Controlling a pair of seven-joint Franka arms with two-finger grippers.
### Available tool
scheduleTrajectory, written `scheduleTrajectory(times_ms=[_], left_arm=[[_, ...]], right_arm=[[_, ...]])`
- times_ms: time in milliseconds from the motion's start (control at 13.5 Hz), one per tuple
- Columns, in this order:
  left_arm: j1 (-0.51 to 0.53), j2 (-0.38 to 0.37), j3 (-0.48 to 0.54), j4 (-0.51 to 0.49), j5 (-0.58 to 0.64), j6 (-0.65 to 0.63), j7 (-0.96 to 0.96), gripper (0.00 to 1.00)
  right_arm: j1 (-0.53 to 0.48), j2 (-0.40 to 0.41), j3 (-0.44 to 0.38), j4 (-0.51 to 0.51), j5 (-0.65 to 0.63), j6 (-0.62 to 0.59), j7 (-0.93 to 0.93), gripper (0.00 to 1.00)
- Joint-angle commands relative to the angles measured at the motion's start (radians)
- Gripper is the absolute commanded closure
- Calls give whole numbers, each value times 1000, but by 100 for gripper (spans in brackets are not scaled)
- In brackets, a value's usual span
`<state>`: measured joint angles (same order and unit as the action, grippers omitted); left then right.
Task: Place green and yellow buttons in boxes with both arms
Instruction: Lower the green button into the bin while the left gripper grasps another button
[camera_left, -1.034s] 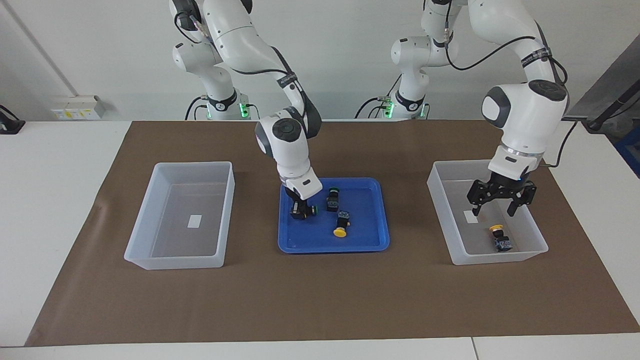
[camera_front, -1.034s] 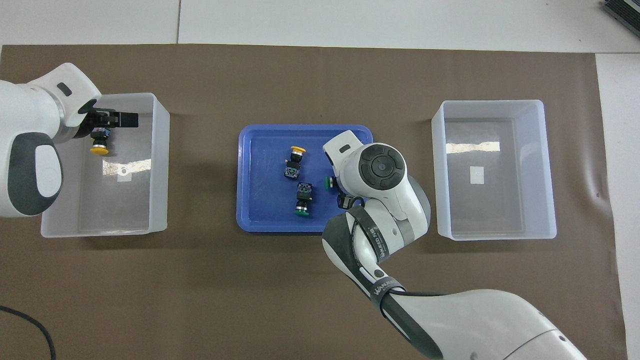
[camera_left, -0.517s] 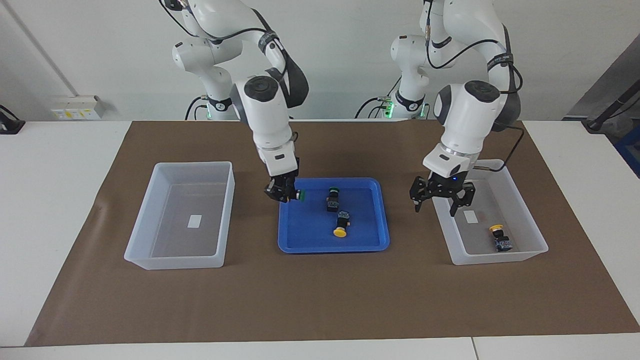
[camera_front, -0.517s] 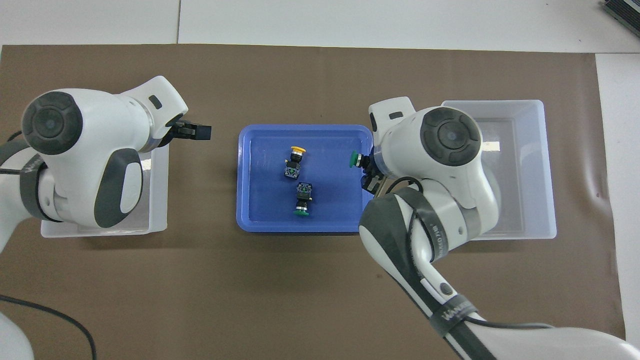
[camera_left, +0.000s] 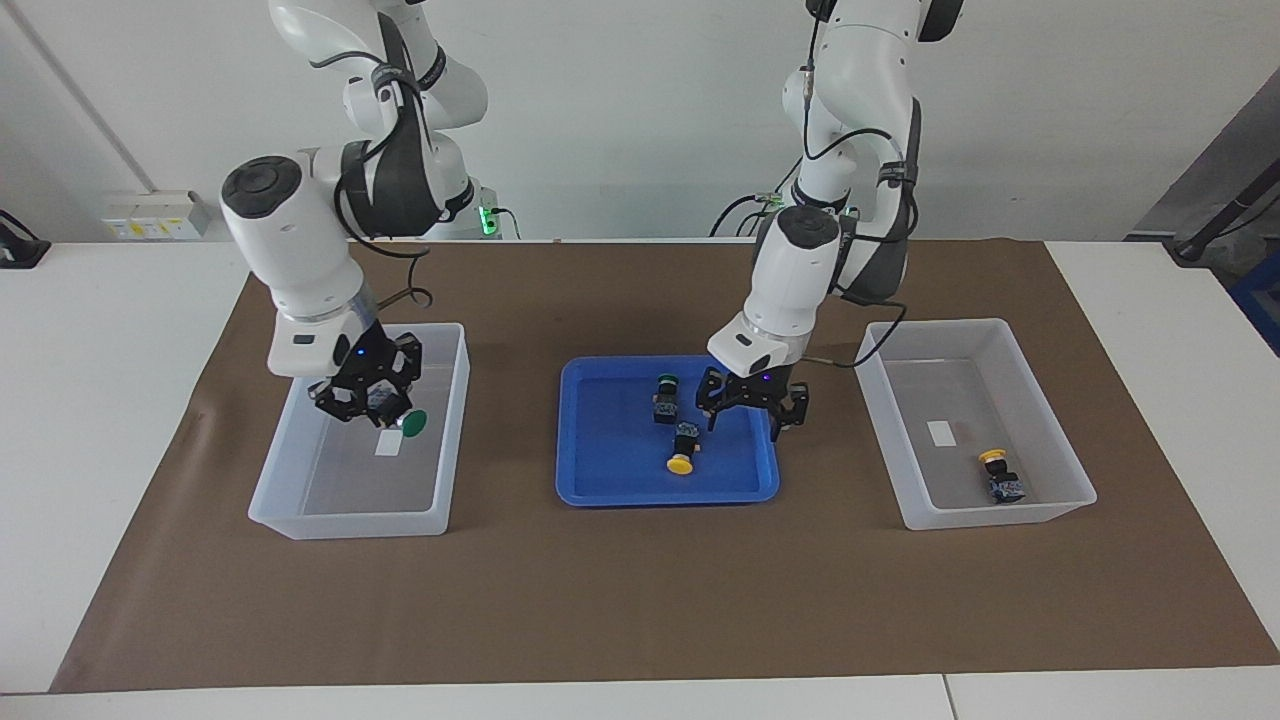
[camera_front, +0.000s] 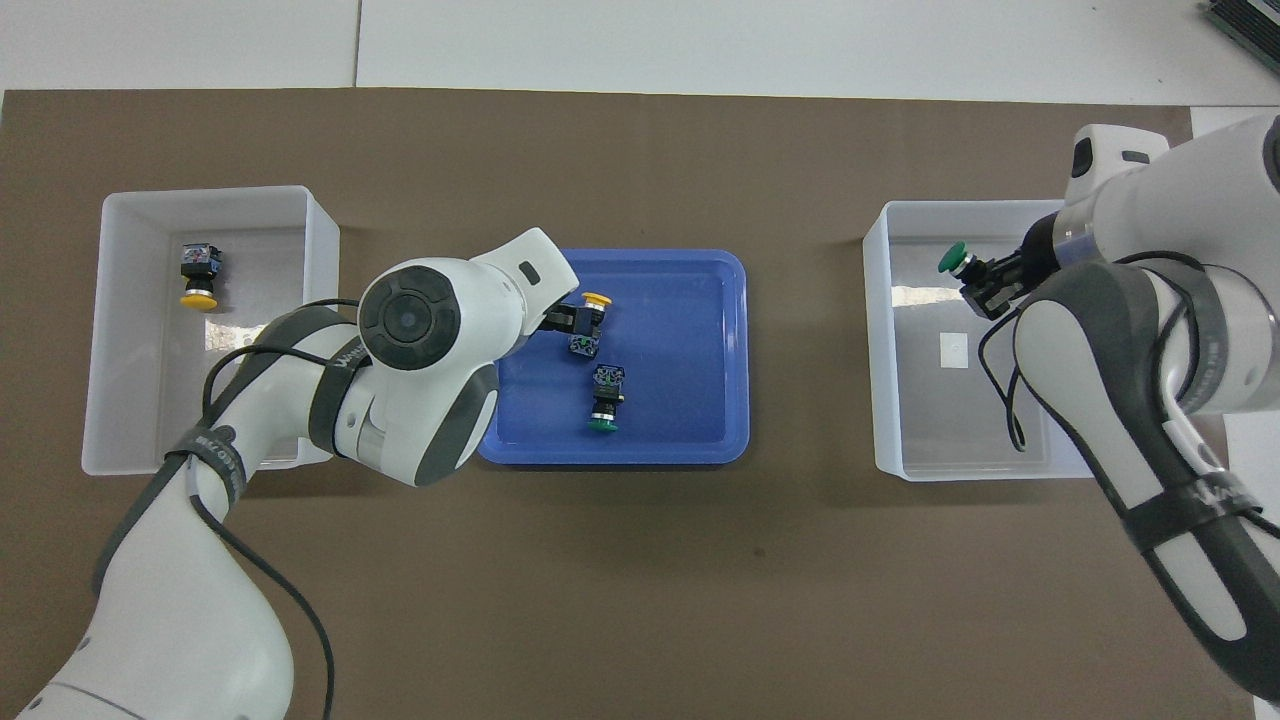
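Observation:
My right gripper (camera_left: 368, 397) (camera_front: 985, 282) is shut on a green button (camera_left: 410, 422) (camera_front: 953, 259) and holds it above the clear box (camera_left: 350, 530) (camera_front: 985, 468) at the right arm's end. My left gripper (camera_left: 746, 418) hangs open low over the blue tray (camera_left: 665, 495) (camera_front: 735, 350), beside a yellow button (camera_left: 683, 446) (camera_front: 588, 322). A second green button (camera_left: 665, 394) (camera_front: 605, 396) lies in the tray, nearer to the robots. Another yellow button (camera_left: 1000, 477) (camera_front: 198, 274) lies in the clear box (camera_left: 1000, 520) (camera_front: 95, 400) at the left arm's end.
A brown mat (camera_left: 640, 600) covers the table under the tray and both boxes. Each box has a white label (camera_left: 941, 432) on its floor. The left arm's wrist (camera_front: 420, 370) covers the tray's edge in the overhead view.
The right arm lifted the green button off the tray and carried it to the box at its end. The left arm left its box and swung over the tray, still open.

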<state>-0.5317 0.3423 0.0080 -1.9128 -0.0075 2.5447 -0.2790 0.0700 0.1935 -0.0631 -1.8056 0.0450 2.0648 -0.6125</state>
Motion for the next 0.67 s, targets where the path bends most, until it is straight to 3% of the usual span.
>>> scheduleTrajectory(times_ms=[0,296,369,517,591], left_arm=[[-51,53,17,12,-5,63,-34,0],[-63,85,15,11,-6,115,-58,0],[-71,89,15,9,-6,118,-75,18],[-71,86,18,-2,-8,105,-80,71],[-71,86,18,-2,-8,105,-82,98]], right_arm=[[-58,18,17,-78,1,85,120,100],[-58,110,19,-100,4,202,374,100],[-65,130,19,-109,4,230,379,100],[-76,149,19,-118,4,242,378,92],[-78,149,17,-120,4,242,378,78]])
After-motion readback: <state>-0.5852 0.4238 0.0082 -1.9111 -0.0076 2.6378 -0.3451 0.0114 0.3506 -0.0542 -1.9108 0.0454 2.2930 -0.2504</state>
